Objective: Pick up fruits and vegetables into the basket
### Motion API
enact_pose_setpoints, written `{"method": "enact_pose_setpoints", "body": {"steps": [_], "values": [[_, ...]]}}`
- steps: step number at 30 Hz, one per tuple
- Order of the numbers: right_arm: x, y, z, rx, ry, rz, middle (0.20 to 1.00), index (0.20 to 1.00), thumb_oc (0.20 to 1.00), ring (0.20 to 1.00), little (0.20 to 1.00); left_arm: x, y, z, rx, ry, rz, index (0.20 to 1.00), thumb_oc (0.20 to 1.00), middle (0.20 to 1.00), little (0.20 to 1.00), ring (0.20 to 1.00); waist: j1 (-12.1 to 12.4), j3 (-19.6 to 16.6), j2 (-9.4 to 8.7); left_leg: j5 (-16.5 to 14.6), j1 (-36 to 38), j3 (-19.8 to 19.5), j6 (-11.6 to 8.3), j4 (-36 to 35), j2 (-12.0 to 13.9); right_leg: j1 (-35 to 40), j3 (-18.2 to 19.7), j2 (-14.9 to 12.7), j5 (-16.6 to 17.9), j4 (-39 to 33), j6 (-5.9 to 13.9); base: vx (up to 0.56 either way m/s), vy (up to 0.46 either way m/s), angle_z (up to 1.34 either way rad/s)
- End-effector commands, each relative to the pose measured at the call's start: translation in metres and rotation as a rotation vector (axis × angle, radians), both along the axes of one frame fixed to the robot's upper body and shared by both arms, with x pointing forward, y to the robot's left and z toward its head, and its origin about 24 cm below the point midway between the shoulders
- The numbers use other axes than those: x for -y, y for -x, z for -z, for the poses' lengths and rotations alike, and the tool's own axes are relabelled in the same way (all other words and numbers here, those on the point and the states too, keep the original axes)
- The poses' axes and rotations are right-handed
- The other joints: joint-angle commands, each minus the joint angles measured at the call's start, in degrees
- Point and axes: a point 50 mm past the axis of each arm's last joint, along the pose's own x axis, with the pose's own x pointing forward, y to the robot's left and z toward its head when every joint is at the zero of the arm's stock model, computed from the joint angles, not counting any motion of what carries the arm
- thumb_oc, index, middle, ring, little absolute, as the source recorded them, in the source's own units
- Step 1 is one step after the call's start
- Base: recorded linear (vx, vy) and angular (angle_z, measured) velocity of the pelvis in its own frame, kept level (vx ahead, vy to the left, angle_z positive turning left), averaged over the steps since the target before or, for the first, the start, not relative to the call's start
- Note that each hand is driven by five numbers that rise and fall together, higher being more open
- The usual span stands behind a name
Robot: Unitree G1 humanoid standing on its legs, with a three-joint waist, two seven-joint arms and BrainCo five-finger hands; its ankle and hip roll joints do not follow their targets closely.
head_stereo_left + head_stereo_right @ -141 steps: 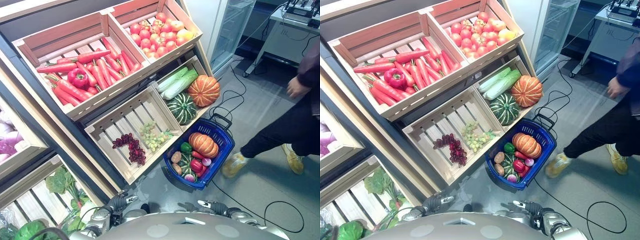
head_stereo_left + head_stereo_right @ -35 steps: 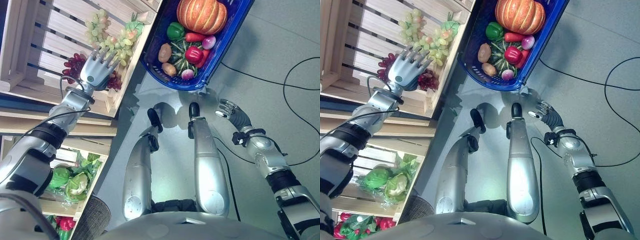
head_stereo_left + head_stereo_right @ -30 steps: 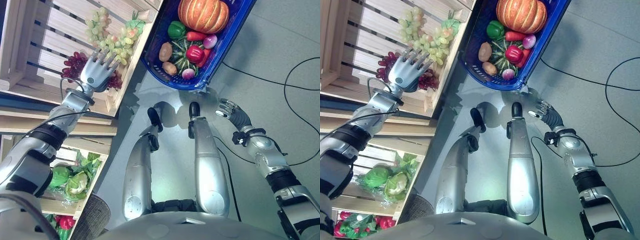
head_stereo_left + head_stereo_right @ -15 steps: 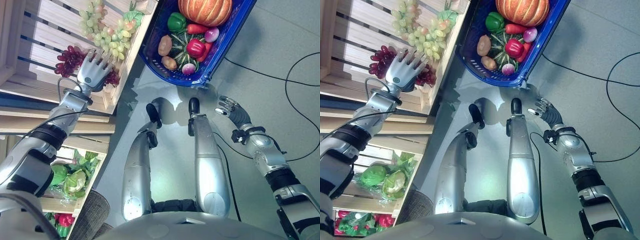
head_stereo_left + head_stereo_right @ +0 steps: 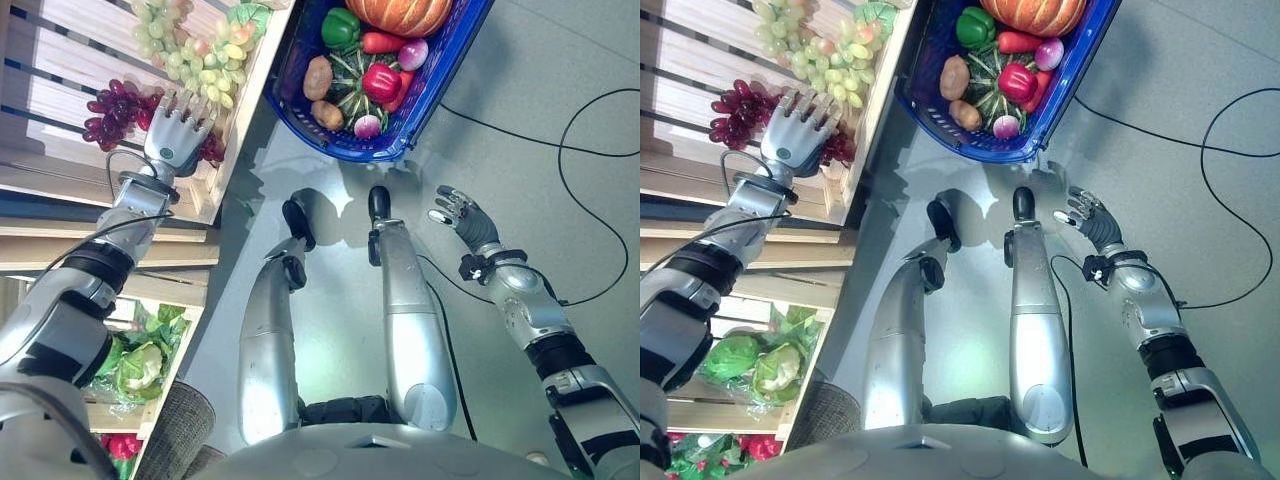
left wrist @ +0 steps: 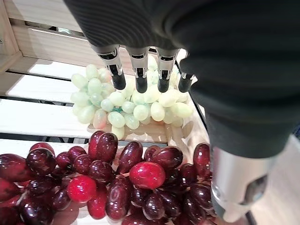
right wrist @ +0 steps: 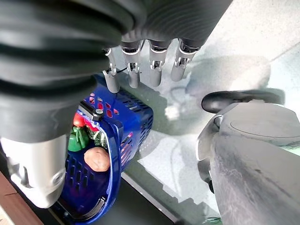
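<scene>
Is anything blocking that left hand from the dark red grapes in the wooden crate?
Nothing visible does. The left hand hovers open right above the dark red grapes, its fingers straight, with only air between. The green grapes lie farther on in the wooden crate, past the fingertips.

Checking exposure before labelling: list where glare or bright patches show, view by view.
Left wrist view: highlights glint on the red grapes; the crate slats beside the green grapes look washed bright. Right wrist view: a bright patch gleams on the floor next to the blue basket.
</scene>
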Motion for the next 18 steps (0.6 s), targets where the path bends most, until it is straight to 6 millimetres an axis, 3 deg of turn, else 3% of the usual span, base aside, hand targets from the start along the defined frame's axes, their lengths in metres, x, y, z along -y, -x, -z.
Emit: {"method": "enact_pose_setpoints", "body": {"steps": [1, 11, 18], "values": [[-0.015, 0.004, -0.007, 0.069, -0.037, -0.049, 1.000, 1.000, 1.000, 1.000, 1.000, -0.023, 0.001, -0.009, 0.045, 0.005, -0.115, 1.000, 1.000, 1.000, 1.000, 1.000, -1.0, -1.7, -1.49, -5.4, -0.4, 2.0, 1.15, 3.7, -2.7, -1.1, 2.4, 4.4, 6.6, -5.0, 3.72, 0.02, 0.015, -0.06], [-0.019, 0.003, -0.014, 0.101, -0.044, -0.070, 1.000, 1.000, 1.000, 1.000, 1.000, -0.033, -0.003, -0.011, 0.025, -0.001, -0.210, 1.000, 1.000, 1.000, 1.000, 1.000, -1.7, -1.7, -2.35, -5.8, -3.7, 1.9, 1.22, 5.1, -2.5, -4.1, 3.3, 5.0, 7.2, -4.4, 3.91, 0.01, 0.018, -0.05], [-0.019, 0.002, -0.017, 0.118, -0.061, -0.075, 1.000, 1.000, 1.000, 1.000, 1.000, -0.038, -0.005, -0.001, -0.047, 0.036, -0.279, 1.000, 1.000, 1.000, 1.000, 1.000, -2.1, -1.7, -2.51, -5.9, -5.3, 2.0, 1.06, 5.7, -2.3, -5.8, 3.6, 5.1, 7.1, -3.6, 4.03, 0.00, 0.021, -0.03]]}}
